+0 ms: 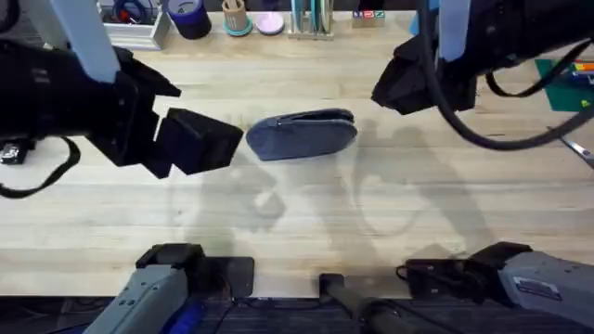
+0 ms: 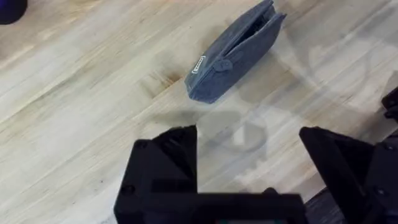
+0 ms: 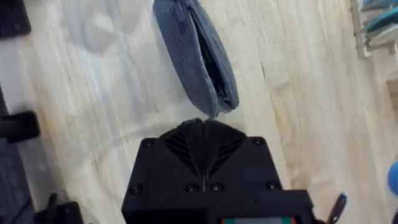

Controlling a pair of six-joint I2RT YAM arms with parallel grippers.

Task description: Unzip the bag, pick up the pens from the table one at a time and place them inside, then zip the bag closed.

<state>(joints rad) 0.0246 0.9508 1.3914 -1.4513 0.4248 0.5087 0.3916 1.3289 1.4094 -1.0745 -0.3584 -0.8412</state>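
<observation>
The right wrist view shows the bag (image 3: 196,59) gaping; left gripper (image 2: 249,155) spread wide, right gripper (image 3: 202,134) pressed together, both empty, above the table (image 1: 297,223).

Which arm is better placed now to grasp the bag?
Probably the left. The left gripper is open near the bag; the right gripper is shut.

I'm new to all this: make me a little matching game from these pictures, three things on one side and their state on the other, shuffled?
Things:
1. left tool
2. right tool
3. bag

States:
A. fingers pressed together
B. lies on the table, zipper partly open
C. fingers spread apart, holding nothing

Pairs: 1-C, 2-A, 3-B
</observation>
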